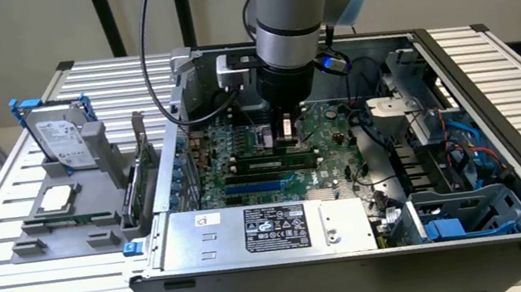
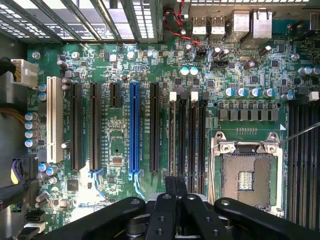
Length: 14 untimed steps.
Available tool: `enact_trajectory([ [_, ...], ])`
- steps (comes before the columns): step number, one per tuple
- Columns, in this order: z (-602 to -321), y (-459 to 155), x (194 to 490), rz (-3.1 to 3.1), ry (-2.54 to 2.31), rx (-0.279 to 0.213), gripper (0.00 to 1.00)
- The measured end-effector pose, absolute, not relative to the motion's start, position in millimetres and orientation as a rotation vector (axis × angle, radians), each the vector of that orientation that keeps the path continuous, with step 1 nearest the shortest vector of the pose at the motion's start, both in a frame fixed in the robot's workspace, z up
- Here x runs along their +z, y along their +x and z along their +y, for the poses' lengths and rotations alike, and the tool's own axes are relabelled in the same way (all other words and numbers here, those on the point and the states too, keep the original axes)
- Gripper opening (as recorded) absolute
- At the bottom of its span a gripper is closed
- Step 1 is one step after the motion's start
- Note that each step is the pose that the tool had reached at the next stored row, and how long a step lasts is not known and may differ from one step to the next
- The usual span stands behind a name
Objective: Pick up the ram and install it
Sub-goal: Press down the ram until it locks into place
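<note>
Slatted metal counter (image 1: 17,226) carries an opened computer case (image 1: 358,255) with the motherboard (image 2: 115,125) laid flat inside. Above the board's black memory slots (image 2: 187,135) hangs the gripper (image 1: 284,129), jaws together with nothing visibly between them. The ram (image 1: 275,163) lies seated in a slot just below the jaws in the exterior view, its long axis running along the slots.
</note>
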State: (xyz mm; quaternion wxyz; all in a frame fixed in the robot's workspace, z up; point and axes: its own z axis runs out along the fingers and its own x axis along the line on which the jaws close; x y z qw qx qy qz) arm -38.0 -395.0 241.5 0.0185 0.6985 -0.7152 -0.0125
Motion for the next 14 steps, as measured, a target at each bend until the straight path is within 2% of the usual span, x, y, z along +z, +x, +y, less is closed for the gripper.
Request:
enact_trajectory([
  [14, -395.0, -38.3, 238.2, -2.224, 2.172, -0.033, 0.11],
])
